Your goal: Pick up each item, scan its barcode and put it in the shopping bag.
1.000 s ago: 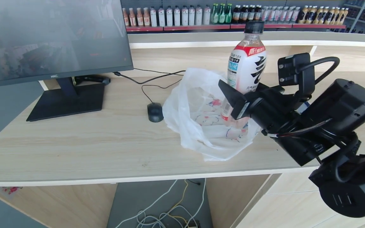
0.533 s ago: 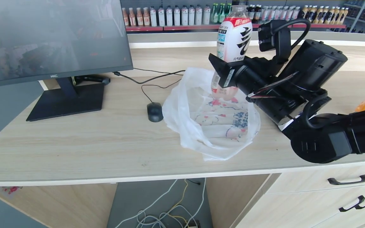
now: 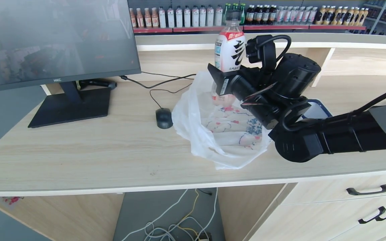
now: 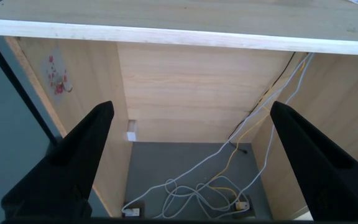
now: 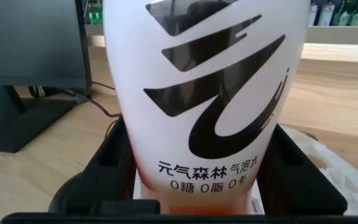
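The right gripper has its fingers clamped on the lower body of the bottle, held upright; over the last second the arm has carried it from the bag's right side, leftward and away from the robot; its base now hangs above the bag's far rim; bagging looks at hand, with lowering into the open mouth next; the bag slumps on the worktop beside the mouse; the left gripper hangs in front of the worktop edge, fingers spread wide, empty.
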Motion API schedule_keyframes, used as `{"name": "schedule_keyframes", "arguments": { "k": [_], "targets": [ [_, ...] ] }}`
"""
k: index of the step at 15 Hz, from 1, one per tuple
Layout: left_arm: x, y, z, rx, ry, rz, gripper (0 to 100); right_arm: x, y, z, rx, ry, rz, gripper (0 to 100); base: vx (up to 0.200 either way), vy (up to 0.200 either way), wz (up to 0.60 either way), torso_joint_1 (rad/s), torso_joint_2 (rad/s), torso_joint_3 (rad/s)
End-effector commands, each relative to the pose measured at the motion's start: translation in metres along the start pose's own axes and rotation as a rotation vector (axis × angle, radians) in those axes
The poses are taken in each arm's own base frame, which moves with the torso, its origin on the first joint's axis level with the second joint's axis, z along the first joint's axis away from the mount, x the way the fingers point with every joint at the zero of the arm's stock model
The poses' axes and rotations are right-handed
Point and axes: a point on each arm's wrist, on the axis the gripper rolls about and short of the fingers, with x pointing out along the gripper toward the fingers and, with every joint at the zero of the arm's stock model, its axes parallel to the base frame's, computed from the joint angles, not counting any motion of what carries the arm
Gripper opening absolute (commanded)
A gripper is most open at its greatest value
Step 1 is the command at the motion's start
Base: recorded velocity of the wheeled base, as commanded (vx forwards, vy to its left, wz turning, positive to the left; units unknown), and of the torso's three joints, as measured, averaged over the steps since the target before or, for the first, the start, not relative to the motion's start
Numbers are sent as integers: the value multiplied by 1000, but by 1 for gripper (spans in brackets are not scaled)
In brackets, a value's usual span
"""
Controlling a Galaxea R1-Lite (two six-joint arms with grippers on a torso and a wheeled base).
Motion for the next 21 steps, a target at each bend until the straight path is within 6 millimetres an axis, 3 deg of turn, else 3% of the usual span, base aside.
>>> {"name": "schedule_keyframes", "arguments": {
  "k": [1, 6, 12, 16, 21],
  "targets": [
    [0, 0, 0, 0, -1, 1, 100, 4, 3, -14, -2, 21, 4, 0, 0, 0, 0, 0, 0, 0],
    [0, 0, 0, 0, -1, 1, 100, 6, 3, -29, -3, 50, 6, 0, 0, 0, 0, 0, 0, 0],
    [0, 0, 0, 0, -1, 1, 100, 35, 6, -51, -1, -8, -3, 0, 0, 0, 0, 0, 0, 0],
    [0, 0, 0, 0, -1, 1, 100, 37, 8, -65, -3, 15, -3, 0, 0, 0, 0, 0, 0, 0],
    [0, 0, 0, 0, -1, 1, 100, 46, -8, -75, -24, 13, -35, 0, 0, 0, 0, 0, 0, 0]
  ]
}}
